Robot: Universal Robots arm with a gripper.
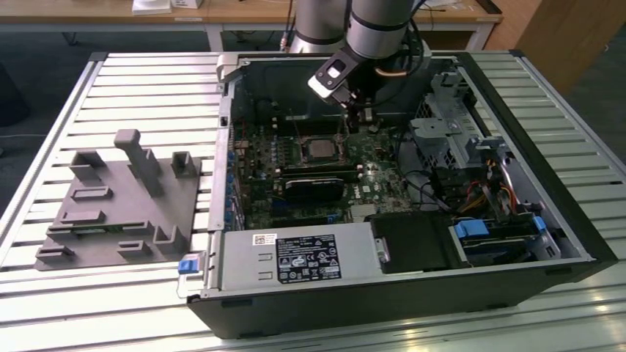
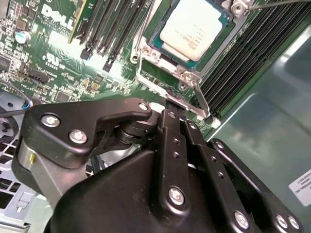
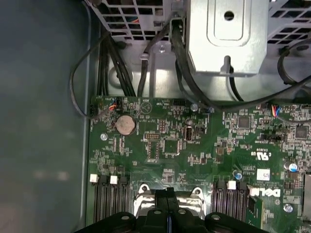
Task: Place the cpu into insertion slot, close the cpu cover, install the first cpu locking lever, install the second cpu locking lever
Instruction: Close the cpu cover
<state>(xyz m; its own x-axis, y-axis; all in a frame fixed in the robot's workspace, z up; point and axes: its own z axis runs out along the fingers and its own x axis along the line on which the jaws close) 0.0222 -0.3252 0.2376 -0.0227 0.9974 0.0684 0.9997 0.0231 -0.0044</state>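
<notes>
Grey moulded fixture [image 1: 117, 209] on slatted bench [image 1: 59, 308], exterior view's left; open computer case [image 1: 391, 308] centre, power supply [image 1: 293, 260] lower centre.

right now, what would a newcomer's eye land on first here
The open black computer case on the slatted metal table, with the silver robot arm reaching down into it. In the second wrist view, the pale silvery square cpu sits in the metal-rimmed insertion slot on the green motherboard, and the black gripper, fingers pressed together, hangs close beside that rim. A grey moulded fixture lies on the table at the exterior view's left.
</notes>
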